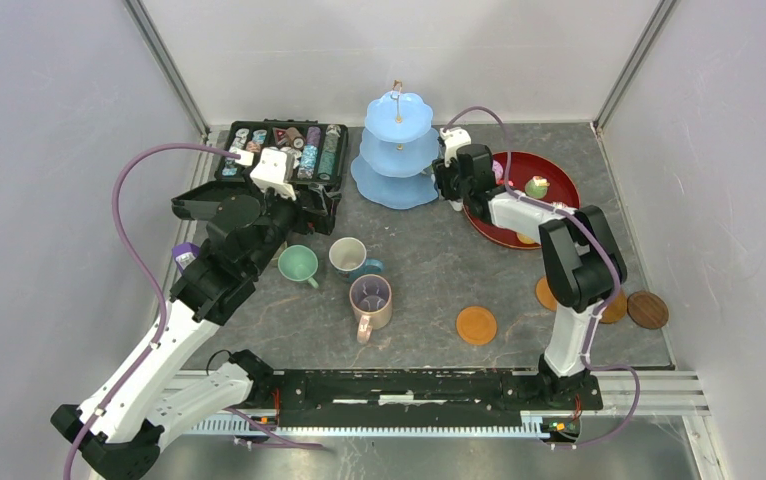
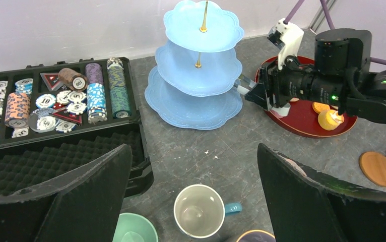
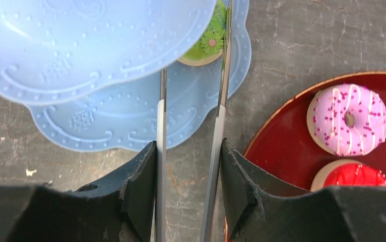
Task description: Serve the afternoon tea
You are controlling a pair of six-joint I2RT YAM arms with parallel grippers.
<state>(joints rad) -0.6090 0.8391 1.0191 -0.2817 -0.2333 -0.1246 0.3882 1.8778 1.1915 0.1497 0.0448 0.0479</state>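
One green pastry point(image 3: 206, 45) sits between the tips of metal tongs point(image 3: 161, 126) at the pale-blue stand point(image 3: 80, 50).
The right pincer point(image 3: 188, 161) pinches the tongs, whose long blades run straight ahead to the pastry, over the bottom plate and half hidden under the tier above. The right arm is far nearer than the left. The left pincer point(image 2: 193, 151) hangs spread above the mugs point(image 2: 199, 210). A pink doughnut point(image 3: 348, 119) lies on the red tray point(image 3: 281, 166). Only legible writing: "10" on a chip point(image 2: 45, 101) in the black case point(image 2: 55, 166).

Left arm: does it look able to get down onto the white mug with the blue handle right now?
Probably yes. The left tool is open and points almost level, not down at the white mug, which stands upright with nothing over it. The mint mug and pink mug stand close by, so finger room looks tight.
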